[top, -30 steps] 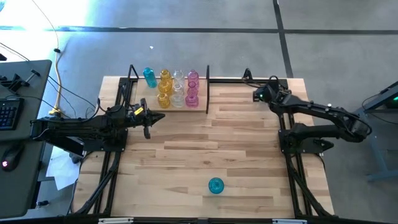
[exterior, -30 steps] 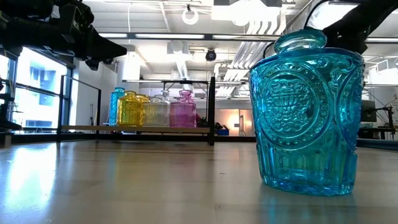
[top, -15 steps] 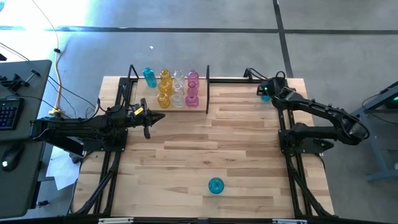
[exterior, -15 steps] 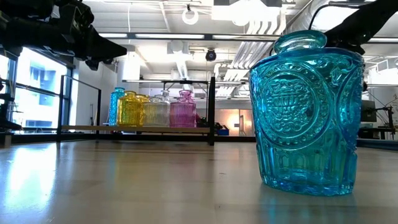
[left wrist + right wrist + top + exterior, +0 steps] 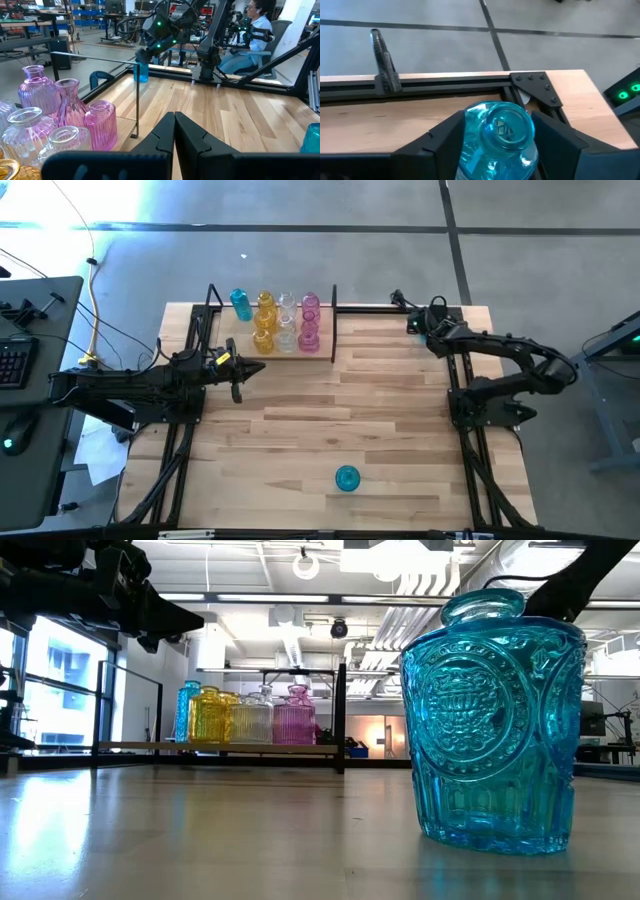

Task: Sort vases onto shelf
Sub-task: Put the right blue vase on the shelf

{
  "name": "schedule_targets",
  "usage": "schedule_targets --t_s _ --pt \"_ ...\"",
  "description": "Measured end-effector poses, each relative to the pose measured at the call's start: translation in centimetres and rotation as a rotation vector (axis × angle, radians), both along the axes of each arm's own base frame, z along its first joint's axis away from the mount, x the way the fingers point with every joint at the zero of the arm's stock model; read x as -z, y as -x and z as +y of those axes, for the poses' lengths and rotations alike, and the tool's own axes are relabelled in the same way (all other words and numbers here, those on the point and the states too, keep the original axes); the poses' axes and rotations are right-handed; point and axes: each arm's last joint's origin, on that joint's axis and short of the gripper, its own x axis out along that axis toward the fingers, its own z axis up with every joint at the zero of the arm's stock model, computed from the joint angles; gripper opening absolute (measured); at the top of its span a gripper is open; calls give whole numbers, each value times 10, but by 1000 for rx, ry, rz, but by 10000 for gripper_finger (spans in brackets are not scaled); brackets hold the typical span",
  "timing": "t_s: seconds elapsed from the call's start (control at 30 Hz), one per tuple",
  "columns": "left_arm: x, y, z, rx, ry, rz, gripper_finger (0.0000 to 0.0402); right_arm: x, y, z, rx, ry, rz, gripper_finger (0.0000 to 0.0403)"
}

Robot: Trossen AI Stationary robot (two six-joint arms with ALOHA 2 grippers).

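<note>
Right pincer (image 5: 495, 142) back around blue vase (image 5: 499, 135)

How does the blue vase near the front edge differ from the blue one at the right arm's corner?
The front blue vase stands alone on the open table, with no arm close; the corner blue vase has the right end effector right at it. The front one is mid-table at the near edge; the corner one is at the far right corner. Both are teal glass, upright, and off the shelf.
</note>
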Motion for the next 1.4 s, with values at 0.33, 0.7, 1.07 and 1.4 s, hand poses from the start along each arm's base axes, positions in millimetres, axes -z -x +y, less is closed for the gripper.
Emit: schedule_targets --t_s 0.33,0.7,1.07,1.4 --pt "0 0 0 1 0 0 3 1 -1 -1 6 12 29 98" --pt "0 0 0 0 0 0 3 -4 -13 11 -130 -1 35 90" --pt "0 0 0 0 0 0 3 -14 -43 55 -472 -53 -42 92" --pt "0 0 0 0 1 0 3 -31 -86 148 -941 -43 -130 93"
